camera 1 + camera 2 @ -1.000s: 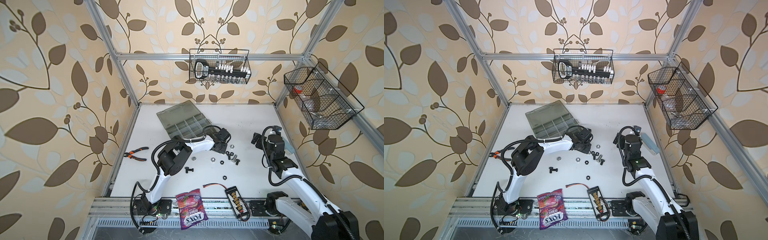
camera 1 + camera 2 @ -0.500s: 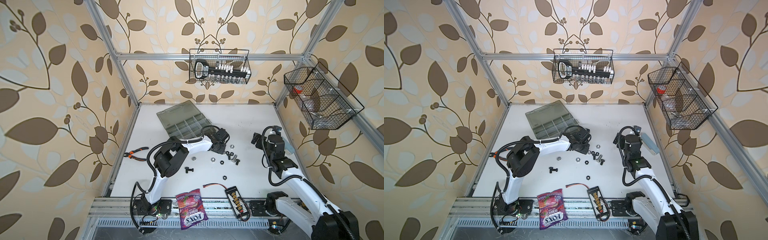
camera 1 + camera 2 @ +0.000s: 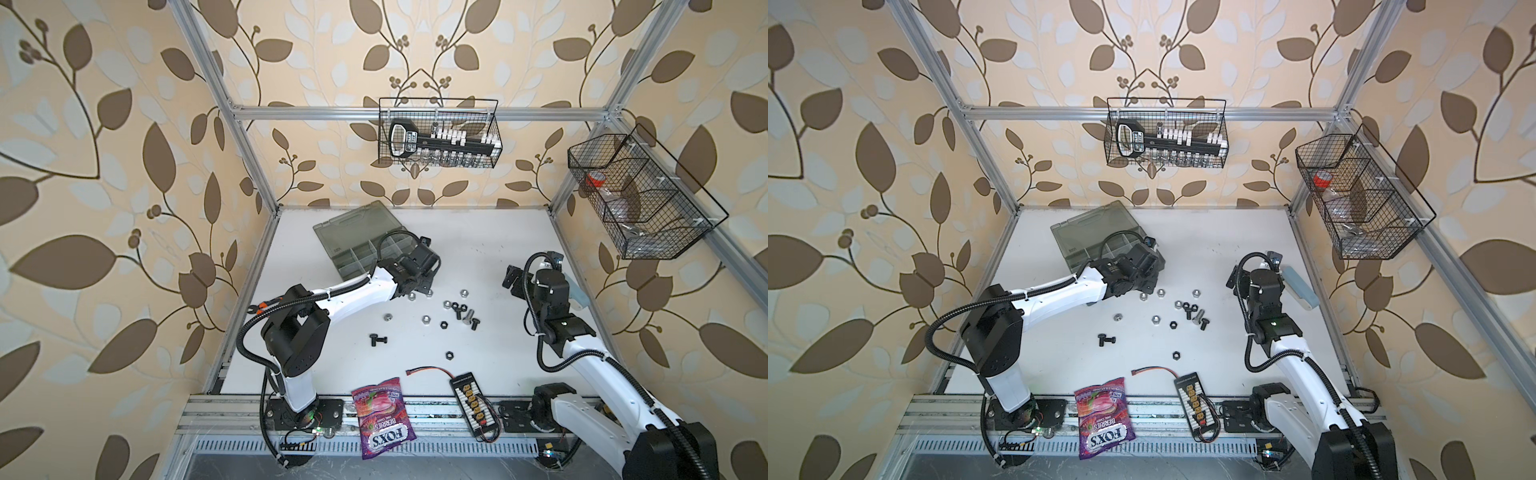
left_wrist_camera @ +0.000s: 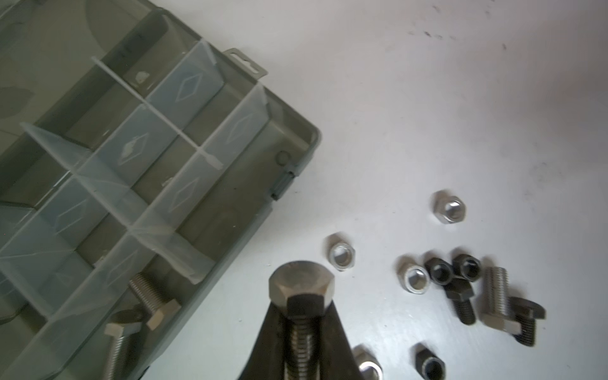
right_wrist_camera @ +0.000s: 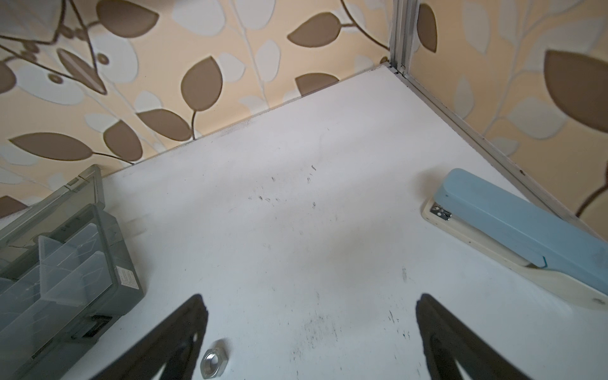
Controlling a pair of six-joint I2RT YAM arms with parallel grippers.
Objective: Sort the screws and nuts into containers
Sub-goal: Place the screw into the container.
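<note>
My left gripper [image 4: 302,309] is shut on the threaded shank of a dull silver screw [image 4: 301,284], hex head outward, over the white table just beside the organizer case [image 4: 297,138]. Two silver screws [image 4: 154,296] lie in one of its containers. In both top views the left gripper [image 3: 419,286] hangs at the case's [image 3: 365,245] near corner. Loose silver nuts [image 3: 447,304], black nuts [image 3: 444,324] and screws [image 3: 468,316] are scattered at mid-table. My right gripper [image 5: 311,296] stands open and empty above the table, a silver nut [image 5: 214,363] beside one finger.
A blue stapler [image 5: 513,230] lies along the right wall. A sweets bag [image 3: 382,415] and a black connector board [image 3: 471,395] sit at the front edge, pliers [image 3: 259,307] at the left edge. Wire baskets [image 3: 440,137] hang on the walls.
The left gripper has shifted a little to the left, closer to the case, still holding the screw. The right arm has not moved.
</note>
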